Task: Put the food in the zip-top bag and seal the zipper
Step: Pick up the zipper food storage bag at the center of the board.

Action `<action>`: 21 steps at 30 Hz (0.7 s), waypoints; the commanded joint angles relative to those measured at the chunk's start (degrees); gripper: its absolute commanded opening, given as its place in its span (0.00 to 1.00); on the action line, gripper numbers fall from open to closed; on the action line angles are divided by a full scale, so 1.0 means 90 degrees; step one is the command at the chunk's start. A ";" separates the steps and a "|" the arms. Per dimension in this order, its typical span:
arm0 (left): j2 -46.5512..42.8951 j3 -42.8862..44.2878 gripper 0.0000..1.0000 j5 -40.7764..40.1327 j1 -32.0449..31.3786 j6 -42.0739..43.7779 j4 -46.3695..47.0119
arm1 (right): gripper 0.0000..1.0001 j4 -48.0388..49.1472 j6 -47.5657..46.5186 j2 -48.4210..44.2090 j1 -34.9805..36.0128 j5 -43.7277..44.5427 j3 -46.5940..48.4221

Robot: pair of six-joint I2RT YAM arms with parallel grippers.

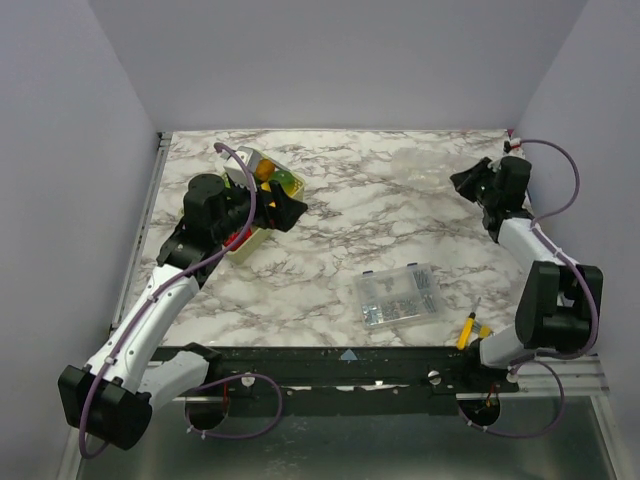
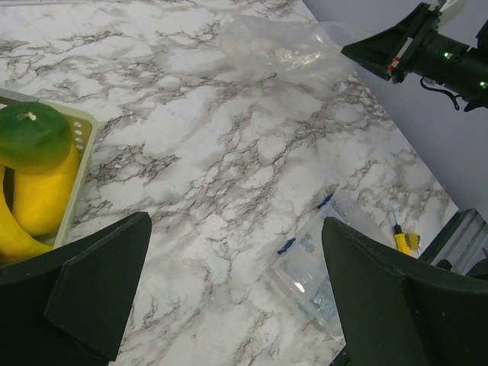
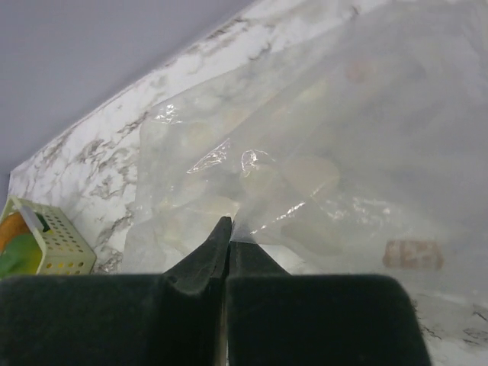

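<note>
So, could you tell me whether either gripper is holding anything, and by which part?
The right gripper pinches the clear bag by a crease of film at its near edge; the left gripper is open and empty.

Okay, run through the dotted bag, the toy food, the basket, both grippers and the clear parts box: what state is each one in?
zip-top bag: held up by the right gripper, no food inside; sealed or not, cannot tell.
food: in the basket, none bagged.
basket: upright, loaded.
left gripper: open, empty.
right gripper: shut on the zip-top bag's film.
parts box: lid looks shut.
</note>
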 commanded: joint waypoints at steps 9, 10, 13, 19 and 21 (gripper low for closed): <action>-0.0022 0.0208 0.94 -0.0020 0.0003 -0.0151 -0.0129 | 0.00 -0.1291 -0.2799 -0.1373 0.2234 0.2428 0.0589; -0.0010 0.0244 0.94 0.0004 0.0003 -0.0161 -0.0165 | 0.00 -0.1320 -0.2980 -0.1434 0.2512 0.2542 0.0554; -0.0056 0.0206 0.94 -0.0032 0.0005 -0.0164 -0.0133 | 0.00 -0.1399 -0.3868 -0.1621 0.3628 0.3412 0.0356; 0.0237 0.0354 0.90 -0.0309 0.0121 -0.0606 -0.0369 | 0.00 -0.1160 -0.5143 -0.1691 0.5915 0.4773 -0.0224; 0.0424 0.0463 0.90 -0.0265 0.0264 -0.0811 -0.0543 | 0.00 -0.1249 -0.5059 -0.1690 0.6163 0.4415 -0.0287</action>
